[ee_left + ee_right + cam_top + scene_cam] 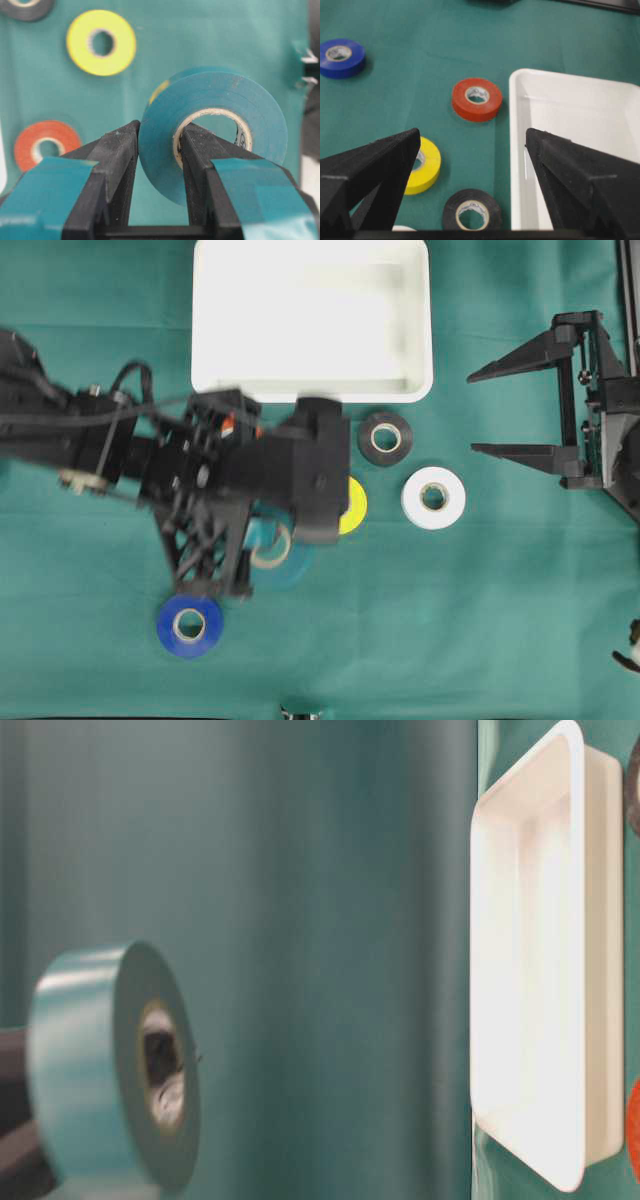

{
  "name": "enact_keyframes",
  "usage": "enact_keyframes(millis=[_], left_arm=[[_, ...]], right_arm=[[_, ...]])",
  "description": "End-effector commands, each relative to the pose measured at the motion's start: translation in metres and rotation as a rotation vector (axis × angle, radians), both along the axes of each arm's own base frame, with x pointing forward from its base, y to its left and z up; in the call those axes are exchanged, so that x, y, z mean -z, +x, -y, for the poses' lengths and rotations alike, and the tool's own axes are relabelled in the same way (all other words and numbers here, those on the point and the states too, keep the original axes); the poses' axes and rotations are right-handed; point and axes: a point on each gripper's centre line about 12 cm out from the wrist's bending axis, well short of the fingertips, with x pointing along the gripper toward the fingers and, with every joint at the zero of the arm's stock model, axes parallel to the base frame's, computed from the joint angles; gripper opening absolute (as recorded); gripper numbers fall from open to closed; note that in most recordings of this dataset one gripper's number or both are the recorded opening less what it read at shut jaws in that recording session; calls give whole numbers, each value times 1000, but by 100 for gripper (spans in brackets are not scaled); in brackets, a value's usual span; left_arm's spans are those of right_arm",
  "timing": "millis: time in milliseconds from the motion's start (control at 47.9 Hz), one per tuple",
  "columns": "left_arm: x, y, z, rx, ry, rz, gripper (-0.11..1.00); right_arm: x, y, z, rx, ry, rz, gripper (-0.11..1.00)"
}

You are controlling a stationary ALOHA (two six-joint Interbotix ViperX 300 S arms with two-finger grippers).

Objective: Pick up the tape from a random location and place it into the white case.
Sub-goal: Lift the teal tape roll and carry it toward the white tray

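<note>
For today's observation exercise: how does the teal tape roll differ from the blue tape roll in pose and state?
The teal tape roll is clamped in the left tool, one finger through its core; the blue tape roll is untouched. The teal roll is held roughly flat above the cloth; the blue roll lies flat on it. The teal is a paler blue-green; the blue is deep. Both are ring-shaped rolls with a pale core, outside the white case.

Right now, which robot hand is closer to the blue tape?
Left. The left gripper hangs just up and right of the blue tape, holding a teal roll. The right gripper waits far across the table.
</note>
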Motion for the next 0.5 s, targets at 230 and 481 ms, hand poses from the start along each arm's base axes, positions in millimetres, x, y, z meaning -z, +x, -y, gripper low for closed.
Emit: enact_keyframes(millis=[230,481], left_arm=[[-18,2,-63,-121,20,50,21],[-21,4,-126,-203,68,80,21]], right_arm=[[-9,3,0,-1,2,20,92],[-10,4,0,-1,3,20,92]])
